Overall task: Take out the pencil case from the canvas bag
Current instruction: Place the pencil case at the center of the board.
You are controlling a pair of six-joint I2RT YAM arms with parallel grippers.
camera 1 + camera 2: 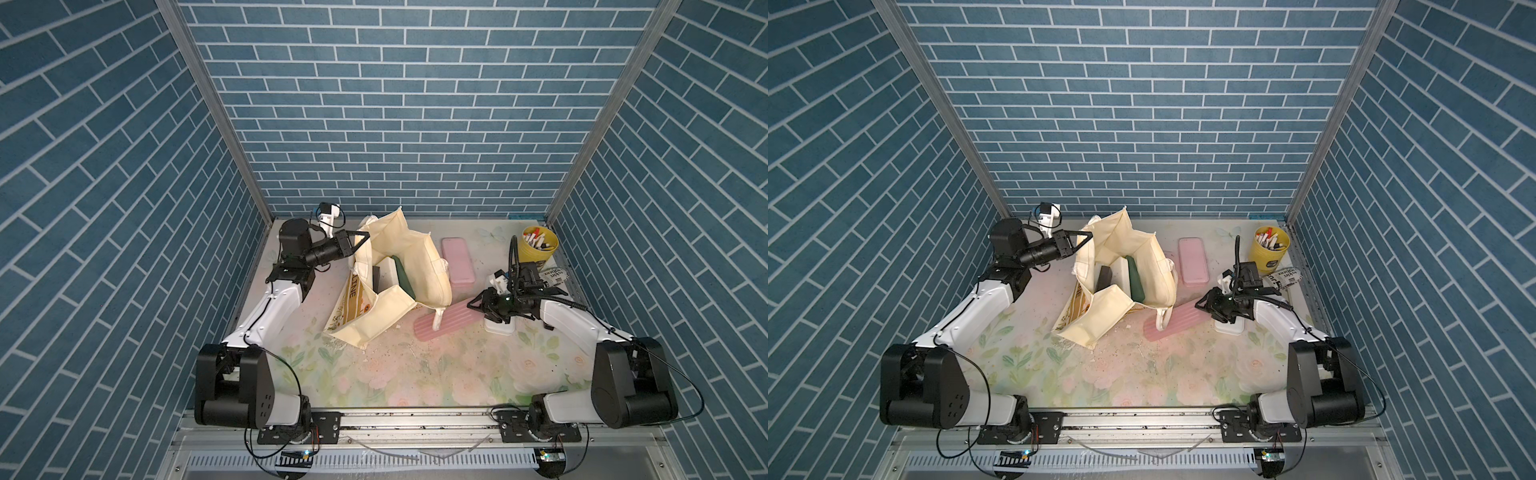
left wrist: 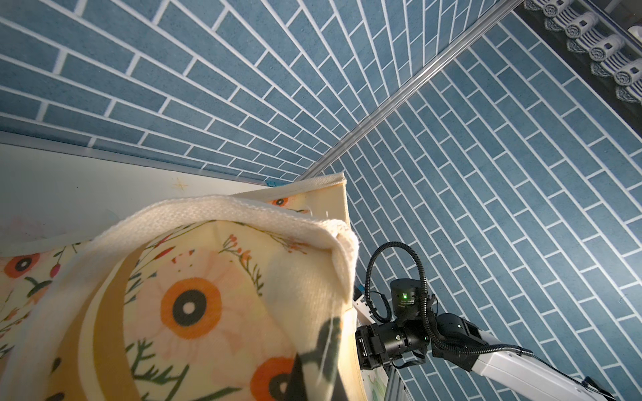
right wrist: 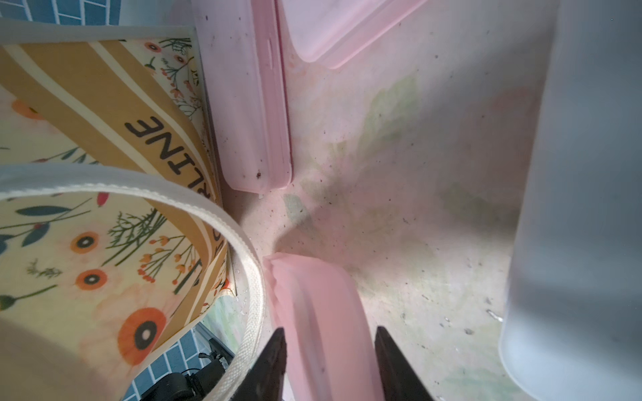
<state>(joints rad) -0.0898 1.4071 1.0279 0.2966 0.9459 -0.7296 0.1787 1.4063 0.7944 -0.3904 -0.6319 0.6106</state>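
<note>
Left gripper point(image 1: 365, 237) pinches the canvas bag point(image 1: 419, 257), right gripper point(image 1: 473, 302) stands parted around the pencil case point(image 1: 459, 319) beside it; the bag's draped handle point(image 1: 437, 321) might snag it.

blue brick walls point(image 1: 415, 104) — floral tabletop point(image 1: 415, 374) below.

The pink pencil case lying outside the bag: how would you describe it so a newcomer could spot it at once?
Start at the big cream canvas bag standing open on the flowered table. In front of it, toward the robot's right hand, the pencil case lies flat with a bag handle draped across it. Unlike the smooth pink box farther back, it is ribbed along its length.
</note>
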